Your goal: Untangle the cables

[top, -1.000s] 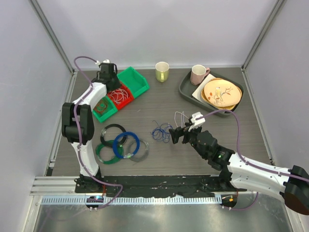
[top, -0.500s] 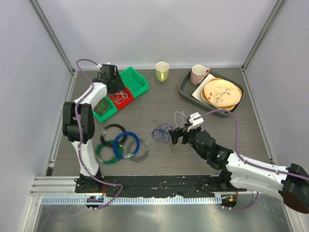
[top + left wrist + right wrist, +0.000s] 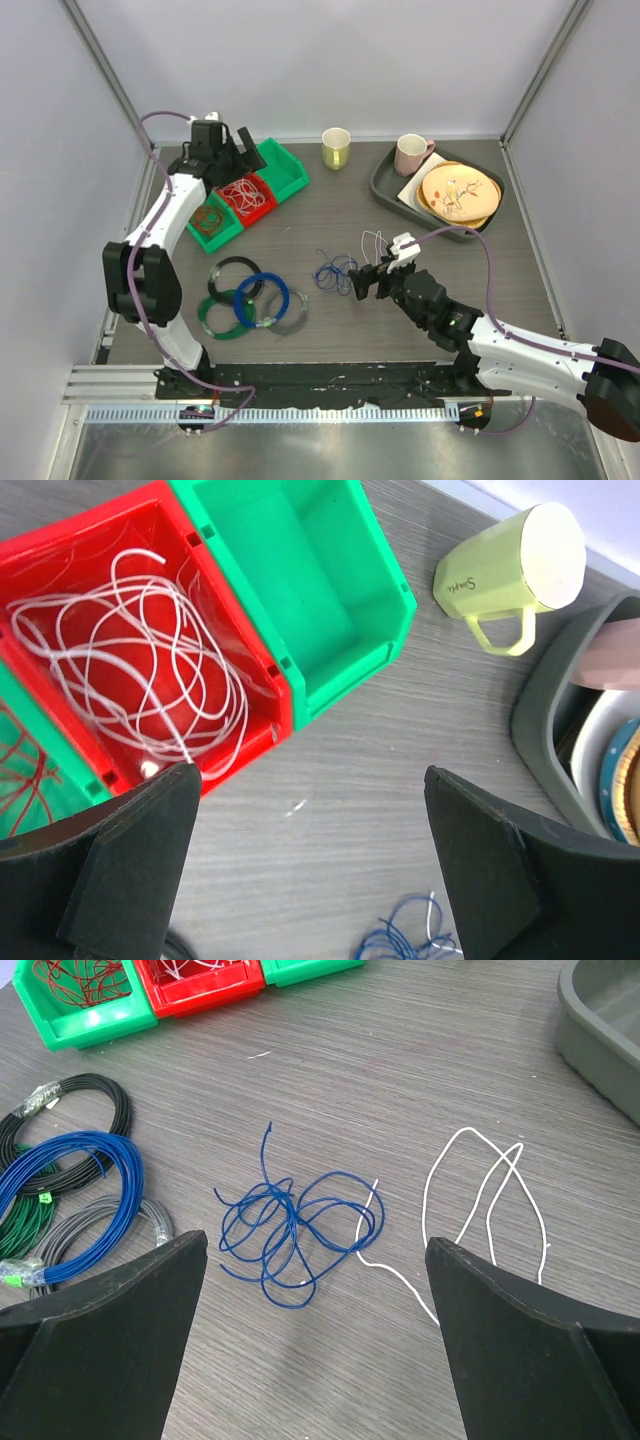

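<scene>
- My right fingers (image 3: 100, 1360) stand wide apart with nothing between them, hanging well above the table (image 3: 420, 1080) just on the near side of the loose wires.
- Framed between them lies the blue cable (image 3: 295, 1230), a small knot of overlapping loops lying flat, with one free end poking up and away from the knot.
- Just beside it sits the white cable (image 3: 485, 1210), a few open loops. One of its tails runs across the right edge of the blue knot, so the two touch there.
- Both look thin, light and limp, with some spring in the loops. I expect them to slide on the table and drag each other along.
- I judge the best hold to be the blue free end or the outer white loop, pinched low and well clear of the crossing.
- My left fingers (image 3: 100, 880) are also spread wide and empty, hovering above the red bin (image 3: 60, 555), which holds more white wire (image 3: 130, 670).
- The tied coils (image 3: 70, 1190) lie well apart to the left.
</scene>
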Action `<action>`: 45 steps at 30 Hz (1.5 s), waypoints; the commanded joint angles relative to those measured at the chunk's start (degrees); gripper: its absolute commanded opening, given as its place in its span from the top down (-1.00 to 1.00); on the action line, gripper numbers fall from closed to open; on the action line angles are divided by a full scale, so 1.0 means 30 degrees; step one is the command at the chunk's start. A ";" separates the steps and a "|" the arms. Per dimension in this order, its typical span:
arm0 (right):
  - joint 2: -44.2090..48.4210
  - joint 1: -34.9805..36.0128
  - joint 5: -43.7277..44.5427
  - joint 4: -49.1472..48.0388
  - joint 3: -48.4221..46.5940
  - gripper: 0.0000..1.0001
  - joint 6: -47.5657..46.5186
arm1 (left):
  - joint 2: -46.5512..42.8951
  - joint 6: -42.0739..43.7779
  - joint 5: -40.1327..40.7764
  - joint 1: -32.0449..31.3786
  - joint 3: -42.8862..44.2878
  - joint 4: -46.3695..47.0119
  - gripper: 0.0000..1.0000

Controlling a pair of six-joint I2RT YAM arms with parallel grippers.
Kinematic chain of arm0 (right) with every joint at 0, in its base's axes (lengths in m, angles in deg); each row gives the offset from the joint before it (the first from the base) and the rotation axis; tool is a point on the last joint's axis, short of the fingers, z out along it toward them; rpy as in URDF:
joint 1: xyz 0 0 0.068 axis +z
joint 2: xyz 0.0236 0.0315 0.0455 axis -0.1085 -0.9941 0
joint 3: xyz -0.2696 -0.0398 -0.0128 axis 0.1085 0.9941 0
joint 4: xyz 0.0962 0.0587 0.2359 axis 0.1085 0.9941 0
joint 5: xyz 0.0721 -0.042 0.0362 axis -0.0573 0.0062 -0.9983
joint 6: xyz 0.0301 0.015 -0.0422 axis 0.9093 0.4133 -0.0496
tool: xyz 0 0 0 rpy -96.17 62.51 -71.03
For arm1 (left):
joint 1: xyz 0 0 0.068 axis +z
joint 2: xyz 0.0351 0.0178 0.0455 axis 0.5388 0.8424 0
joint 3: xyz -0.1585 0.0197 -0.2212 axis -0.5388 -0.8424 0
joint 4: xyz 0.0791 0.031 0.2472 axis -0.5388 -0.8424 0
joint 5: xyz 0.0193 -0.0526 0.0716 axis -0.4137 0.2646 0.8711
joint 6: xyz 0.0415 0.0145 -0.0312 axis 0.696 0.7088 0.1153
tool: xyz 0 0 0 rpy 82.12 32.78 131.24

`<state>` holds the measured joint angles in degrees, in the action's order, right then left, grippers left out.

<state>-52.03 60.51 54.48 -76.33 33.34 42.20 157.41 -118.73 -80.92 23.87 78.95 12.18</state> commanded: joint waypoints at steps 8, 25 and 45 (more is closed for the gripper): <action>0.0071 0.0012 -0.0160 -0.0577 -0.0829 -0.93 0.0472 | -0.6596 -0.0883 0.2279 -0.3112 -0.3377 -0.2601 -0.99; -0.7892 0.0041 -0.1301 0.1325 -0.4254 -0.87 0.1821 | -1.7623 -0.1731 0.3403 -0.8369 -1.6152 0.0621 -1.00; -0.9838 0.0246 -0.2470 0.5487 -1.1257 0.98 0.2643 | -2.2603 -0.1734 0.2702 -0.8369 -1.8116 0.1407 -1.00</action>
<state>-91.94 60.66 48.54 -60.09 4.29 51.43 91.10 -124.53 -69.44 -1.24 25.86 10.70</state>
